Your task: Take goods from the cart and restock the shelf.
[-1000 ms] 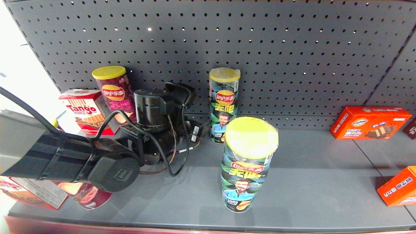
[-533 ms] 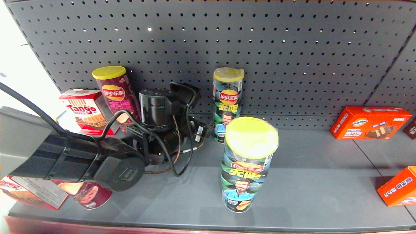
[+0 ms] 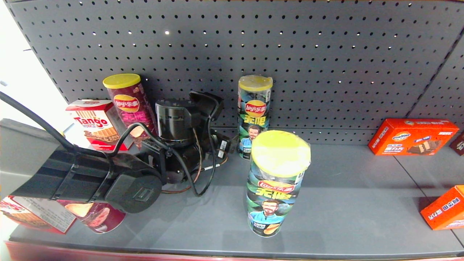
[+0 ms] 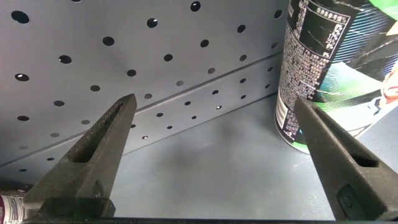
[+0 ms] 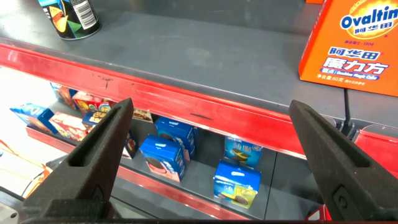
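Left arm is in over the shelf [image 3: 362, 203] at its left half, and my left gripper [image 4: 214, 102] is spread wide with nothing in it, pointed at the pegboard back panel [image 3: 290, 54]. The back green chip can [image 3: 255, 116] stands upright against that panel, just beside one of my left fingers and not gripped; can't tell if it's actually touching. A second green chip can [image 3: 277, 185] stands upright near the front edge, about mid-shelf, well apart from that gripper. On the other side of my arm there's a maroon chip can [image 3: 127, 101] upright at the back, with a wafer box [image 3: 96, 123] next to it toward the left edge. Another maroon can [image 3: 98, 215] stands upright, partly hidden behind my arm, at the front left corner, beside another box [image 3: 32, 215]. Over at the right end sit two orange boxes, one at the back [image 3: 413, 136] and one at the front edge [image 3: 444, 208]. My right gripper [image 5: 211, 104] hangs out past the shelf's red front lip, fingers wide apart and empty, over a lower shelf with blue boxes [image 5: 165, 155].
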Controlling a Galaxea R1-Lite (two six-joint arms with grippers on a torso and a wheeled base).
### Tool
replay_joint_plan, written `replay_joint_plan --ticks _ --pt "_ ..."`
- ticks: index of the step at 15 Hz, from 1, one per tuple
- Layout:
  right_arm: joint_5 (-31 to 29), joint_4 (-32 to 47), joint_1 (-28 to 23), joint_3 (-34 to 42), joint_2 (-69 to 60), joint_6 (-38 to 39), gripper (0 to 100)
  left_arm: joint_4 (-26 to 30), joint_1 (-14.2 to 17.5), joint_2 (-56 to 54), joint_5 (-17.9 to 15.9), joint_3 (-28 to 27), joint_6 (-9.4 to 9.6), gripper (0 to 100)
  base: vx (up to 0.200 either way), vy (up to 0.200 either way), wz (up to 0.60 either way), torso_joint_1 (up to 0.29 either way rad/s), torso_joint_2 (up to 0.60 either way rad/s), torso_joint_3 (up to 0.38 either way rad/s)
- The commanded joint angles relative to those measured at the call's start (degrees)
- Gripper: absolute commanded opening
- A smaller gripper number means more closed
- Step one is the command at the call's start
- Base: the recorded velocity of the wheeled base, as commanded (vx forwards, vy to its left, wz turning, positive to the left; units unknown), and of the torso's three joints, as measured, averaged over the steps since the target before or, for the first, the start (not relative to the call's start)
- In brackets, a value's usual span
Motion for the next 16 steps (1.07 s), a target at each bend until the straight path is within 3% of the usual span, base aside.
replay_joint_plan --ticks 1,16 --pt "0.0 0.0 0.0 0.0 0.1 0.0 100 0.0 0.0 0.0 0.0 0.0 0.07 100 0.000 0.000 0.00 0.000 0.00 0.000" --pt "0.0 0.0 0.0 0.0 0.1 0.0 100 -0.2 -1.0 0.6 -0.1 -0.3 0.16 100 0.000 0.000 0.00 0.000 0.00 0.000"
